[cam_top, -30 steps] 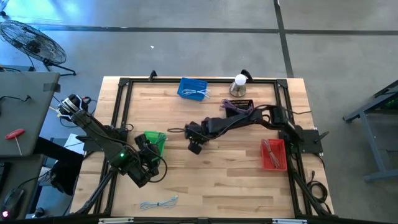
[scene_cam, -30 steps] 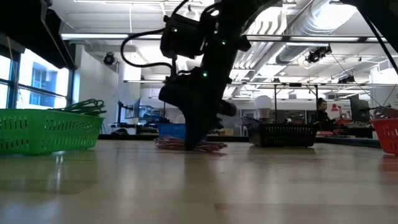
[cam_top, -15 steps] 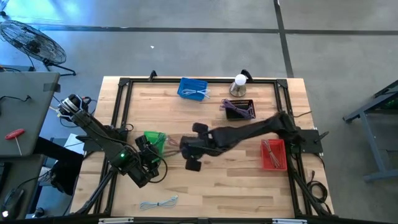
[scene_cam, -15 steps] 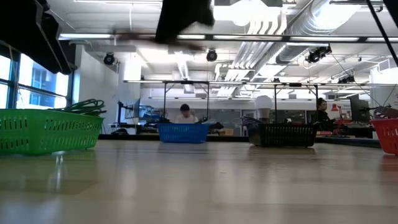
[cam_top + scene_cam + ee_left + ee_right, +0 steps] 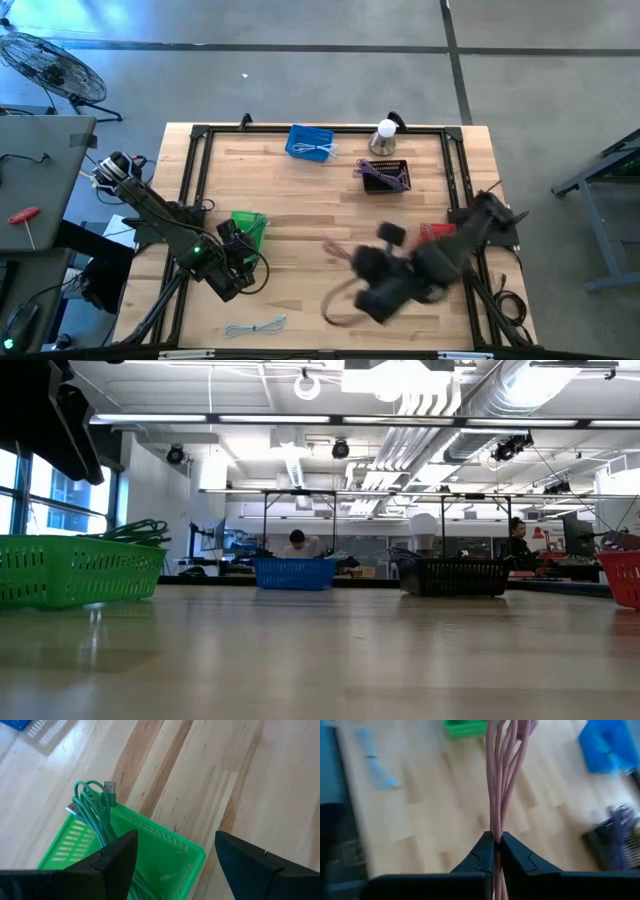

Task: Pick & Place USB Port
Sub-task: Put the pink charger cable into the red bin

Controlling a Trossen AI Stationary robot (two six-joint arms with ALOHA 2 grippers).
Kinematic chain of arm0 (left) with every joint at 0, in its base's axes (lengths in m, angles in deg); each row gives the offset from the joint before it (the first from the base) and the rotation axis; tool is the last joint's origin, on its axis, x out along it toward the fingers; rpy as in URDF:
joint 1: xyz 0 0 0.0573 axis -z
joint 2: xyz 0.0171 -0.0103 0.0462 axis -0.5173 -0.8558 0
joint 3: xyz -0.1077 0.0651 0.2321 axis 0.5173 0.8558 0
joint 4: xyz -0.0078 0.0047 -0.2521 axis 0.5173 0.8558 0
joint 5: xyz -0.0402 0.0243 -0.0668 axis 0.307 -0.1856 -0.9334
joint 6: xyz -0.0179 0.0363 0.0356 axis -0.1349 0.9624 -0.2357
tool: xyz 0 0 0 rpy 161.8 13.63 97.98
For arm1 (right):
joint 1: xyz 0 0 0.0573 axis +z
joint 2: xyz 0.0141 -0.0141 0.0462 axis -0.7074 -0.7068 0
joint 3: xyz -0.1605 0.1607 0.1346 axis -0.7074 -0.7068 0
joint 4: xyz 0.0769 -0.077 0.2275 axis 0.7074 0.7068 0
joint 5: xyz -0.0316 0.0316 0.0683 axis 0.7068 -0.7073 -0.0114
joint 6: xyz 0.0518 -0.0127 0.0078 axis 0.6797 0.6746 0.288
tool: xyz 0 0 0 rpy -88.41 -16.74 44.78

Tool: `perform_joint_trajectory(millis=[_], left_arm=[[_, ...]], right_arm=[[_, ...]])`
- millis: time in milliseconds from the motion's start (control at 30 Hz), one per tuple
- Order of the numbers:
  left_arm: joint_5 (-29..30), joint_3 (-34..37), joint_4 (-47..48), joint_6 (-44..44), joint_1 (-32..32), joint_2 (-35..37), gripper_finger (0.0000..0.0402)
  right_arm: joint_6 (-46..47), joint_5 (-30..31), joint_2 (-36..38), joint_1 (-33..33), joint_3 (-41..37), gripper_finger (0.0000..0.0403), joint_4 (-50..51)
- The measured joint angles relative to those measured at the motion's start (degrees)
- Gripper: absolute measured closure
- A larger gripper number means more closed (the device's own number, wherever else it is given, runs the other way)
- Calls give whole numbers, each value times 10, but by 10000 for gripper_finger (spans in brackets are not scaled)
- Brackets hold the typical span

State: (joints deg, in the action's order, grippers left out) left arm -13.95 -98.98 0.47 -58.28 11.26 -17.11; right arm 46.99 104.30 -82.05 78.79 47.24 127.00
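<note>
The right claw [image 5: 494,851] is clamped on a bundle of pink USB cable [image 5: 504,775], whose strands pass between its closed fingers and hang forward over the wooden worktop [image 5: 300,190]. In the high view this claw [image 5: 380,300] is blurred near the front right of the worktop, with the pink USB cable [image 5: 340,305] sticking out beside it, close to the red basket [image 5: 432,232]. The left claw [image 5: 172,855] stands wide, holding nothing, directly above the green basket [image 5: 165,865], which contains a coiled green USB cable [image 5: 92,805]. A pale cable [image 5: 255,326] lies on the front edge of the worktop. Farther back sit the dark basket [image 5: 385,175], the blue basket [image 5: 310,142] and a white bulb-shaped object [image 5: 385,128].
</note>
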Motion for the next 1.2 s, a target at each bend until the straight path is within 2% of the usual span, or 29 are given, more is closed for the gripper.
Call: perform_joint_trajectory(millis=[200, 367, 500, 667, 900, 1100, 1200], left_arm=[[1, 0, -7, -1, 0, 0, 144], [2, 0, -16, -1, 0, 0, 144], [3, 0, -17, -1, 0, 0, 144], [3, 0, -17, 0, 0, 0, 144], [5, 0, -16, 0, 0, 0, 144], [9, 0, -16, 0, 0, 0, 144], [16, 0, -16, 1, 0, 0, 144]], right_arm=[[158, 17, 39, 77, -66, 395, 15], [288, 14, 87, 114, -176, 395, 15], [402, -31, 140, 126, -299, 395, 17], [524, -122, 211, 129, -452, 395, 17], [627, -192, 292, 129, -594, 395, 17], [677, -228, 322, 128, -666, 395, 10], [677, -229, 326, 127, -695, 395, -27]])
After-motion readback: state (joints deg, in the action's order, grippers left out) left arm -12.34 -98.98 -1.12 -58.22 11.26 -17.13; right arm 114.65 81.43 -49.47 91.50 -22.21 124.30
